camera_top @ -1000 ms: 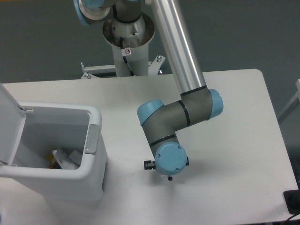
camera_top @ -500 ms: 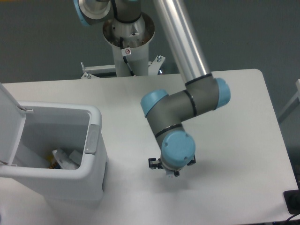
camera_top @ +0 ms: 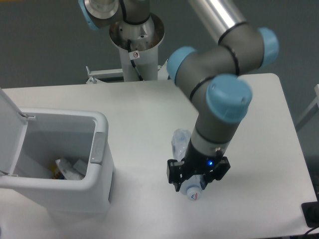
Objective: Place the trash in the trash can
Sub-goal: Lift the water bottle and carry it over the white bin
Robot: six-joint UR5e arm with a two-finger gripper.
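Camera view from the fixed overhead spot shows the gripper raised well above the table, its dark body set across a crushed plastic bottle. The fingers themselves show on both sides of the bottle just below its cap, closed on it. The bottle's capped end pokes out just below the gripper toward the near edge of the table, and its crumpled clear body extends from the other side, up and to the left. The bottle hangs in the grip, clear of the table.

Above the gripper rises the grey wrist with a small blue light, then the blue-capped joints of the arm, which lean in from the upper right.

Well apart to the left stands the trash can, a white bin with its lid swung open and upright at the left side and a grey latch on the front. Some crumpled pieces already lie at the bottom of the bin; what they are is hard to say.

By the look of it, the step in hand is the lift of the bottle, with the carry to the bin not yet made. The next move likely calls for keeping a firm pinch on the soft, slippery bottle, finishing the lift high enough to clear the bin's rim, then a sweep leftward to stop above the opening before letting go.
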